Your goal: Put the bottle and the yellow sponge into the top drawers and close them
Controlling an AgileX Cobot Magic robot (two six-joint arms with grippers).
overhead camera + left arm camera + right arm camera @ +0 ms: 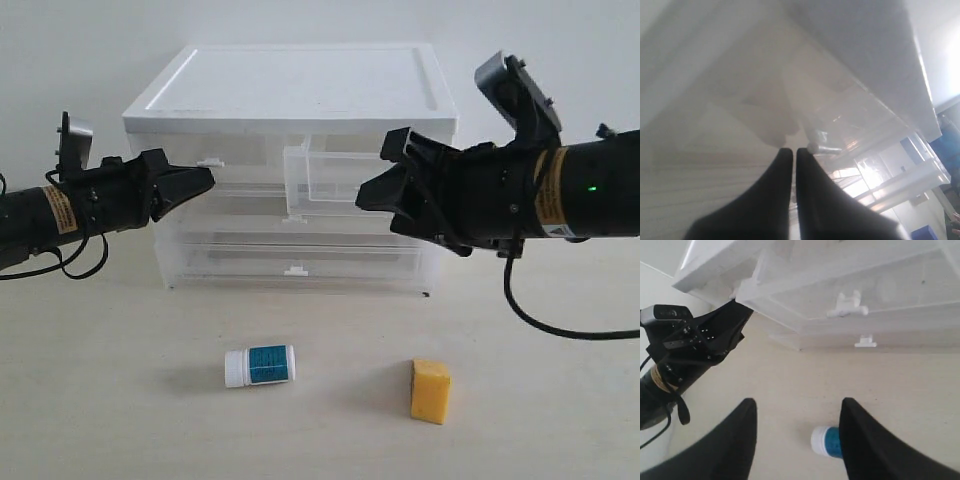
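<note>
Desk: I'm looking at a pale beige desk (120, 420) with a plain white wall (80, 50) behind it.
Yellow sponge: the yellow sponge (430, 391) is nearest to me, standing on end on the desk at the front right, outside any drawer and touching nothing else.
Bottle: the bottle (260, 365) lies on its side on the desk, left of the sponge and well apart from it, with its white cap pointing left in the exterior view. It is outside the drawers too.
Left pincer: my left pincer (207, 179) has its jaws pressed together with nothing between them. It hangs above the desk with its tip just beside the handle tab (210, 160) of the top left drawer. I cannot tell whether it touches the tab.
Right pincer: my right pincer (378, 172) stands partly open and holds nothing. It hovers above the desk, just in front of the top right drawer.
Top right drawer: the top right drawer (335, 180) is translucent and stands pulled partway out of the cabinet.
Top left drawer: the top left drawer (240, 150) sits flush with the cabinet front and looks shut.
Lower drawers: the two full-width drawers (295, 255) beneath are pushed in.
Cabinet: the cabinet (300, 85) has a white top and stands at the back of the desk, by the wall.
</note>
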